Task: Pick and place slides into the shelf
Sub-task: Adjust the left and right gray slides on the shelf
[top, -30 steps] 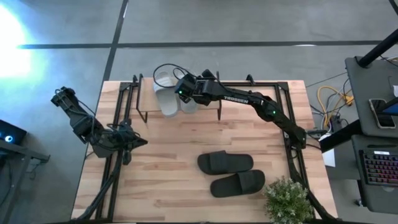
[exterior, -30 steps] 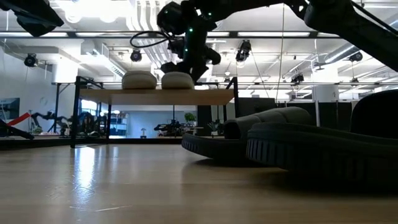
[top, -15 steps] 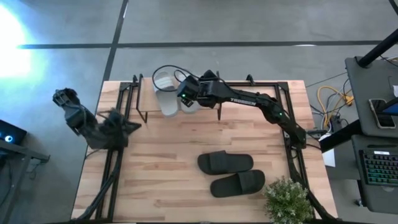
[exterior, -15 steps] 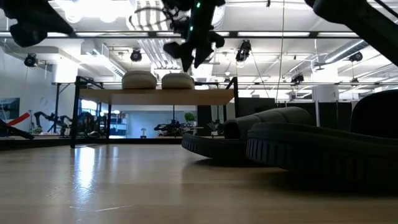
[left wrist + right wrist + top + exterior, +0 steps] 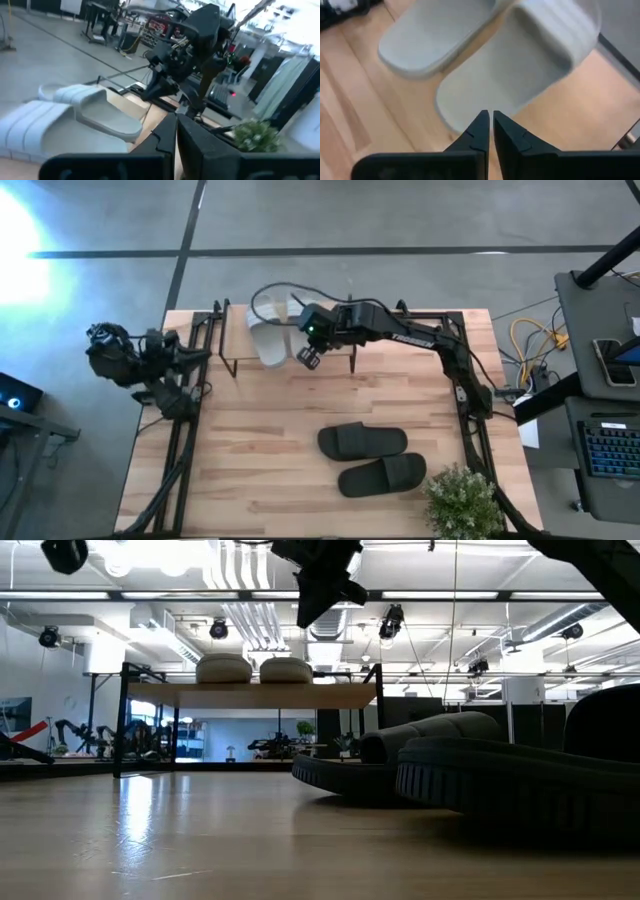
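Shelf [image 5: 330,340]: low rack at the far side of the counter [image 5: 260,440]; wood top board on a thin black frame, seen side-on in the low view

Grey pair [image 5: 270,340]: both slides lie on the shelf top, side by side and touching or nearly so; the right wrist view shows them [image 5: 485,75] flat on the board, one partly under the arm in the high view

Black pair [image 5: 372,458]: on the counter near the front right, side by side, well apart from the shelf; a potted plant [image 5: 462,498] stands just beside the nearer one

Right gripper [image 5: 309,358]: above the shelf's front edge, just beside the grey pair, clear of them in the low view [image 5: 322,590]; jaws clenched on nothing, tips nearly touching in its wrist view

Left gripper [image 5: 190,355]: over the counter's left side, raised, waiting; jaws clenched, empty in its wrist view

Progress, judged: half done; grey pair placed, black pair not yet picked

Next step, judged: right arm crosses to the black pair, as the nearer arm

Risk 1: jaws must be spread before descent; a clenched approach would push a slide, not grip it

Risk 2: black slides lie close together, so a finger may land on the neighbour and drag both

Risk 3: plant stands near; a wide swing of the arm could knock it

Risk 4: free board space lies beside the grey pair; a careless placement could shove them off the far edge
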`<state>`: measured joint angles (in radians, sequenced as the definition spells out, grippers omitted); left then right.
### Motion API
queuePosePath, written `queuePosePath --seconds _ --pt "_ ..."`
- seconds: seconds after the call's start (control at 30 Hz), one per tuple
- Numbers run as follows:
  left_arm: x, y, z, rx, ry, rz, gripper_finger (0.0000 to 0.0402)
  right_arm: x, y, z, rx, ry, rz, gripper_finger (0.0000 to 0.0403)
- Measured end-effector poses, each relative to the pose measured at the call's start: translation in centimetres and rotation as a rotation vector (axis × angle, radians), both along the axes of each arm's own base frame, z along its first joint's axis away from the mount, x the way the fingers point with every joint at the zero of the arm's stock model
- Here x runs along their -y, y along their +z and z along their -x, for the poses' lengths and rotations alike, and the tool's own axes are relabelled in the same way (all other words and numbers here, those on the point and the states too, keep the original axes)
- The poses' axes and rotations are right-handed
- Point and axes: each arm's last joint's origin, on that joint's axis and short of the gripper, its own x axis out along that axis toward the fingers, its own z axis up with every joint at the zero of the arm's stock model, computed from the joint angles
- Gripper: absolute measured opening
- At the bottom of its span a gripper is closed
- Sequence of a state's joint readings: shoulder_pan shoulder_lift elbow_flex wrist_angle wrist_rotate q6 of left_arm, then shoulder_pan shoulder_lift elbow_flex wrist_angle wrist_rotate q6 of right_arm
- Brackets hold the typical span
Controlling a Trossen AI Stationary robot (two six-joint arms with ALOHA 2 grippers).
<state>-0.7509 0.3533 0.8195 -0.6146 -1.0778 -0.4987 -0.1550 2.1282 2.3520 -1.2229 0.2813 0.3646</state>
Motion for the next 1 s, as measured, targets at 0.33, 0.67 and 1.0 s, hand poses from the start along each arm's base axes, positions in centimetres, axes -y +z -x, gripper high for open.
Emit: queuePosePath --seconds 0.33,0.67,1.0 --pt "2.4 -6.1 -2.5 -0.137 -0.052 0.024 0.0000 -2.9 0.0 0.6 -0.064 -0.006 0.013 0.0009" --pt "4.7 -7.0 -5.2 0.151 -0.414 -0.150 0.0000 -3.7 -0.2 1.0 -0.086 -0.060 -0.023 0.0009" --pt "1.2 -8.2 -7.3 0.073 -0.120 -0.258 0.0000 -5.0 -0.2 0.9 -0.060 -0.106 -0.034 0.0009"
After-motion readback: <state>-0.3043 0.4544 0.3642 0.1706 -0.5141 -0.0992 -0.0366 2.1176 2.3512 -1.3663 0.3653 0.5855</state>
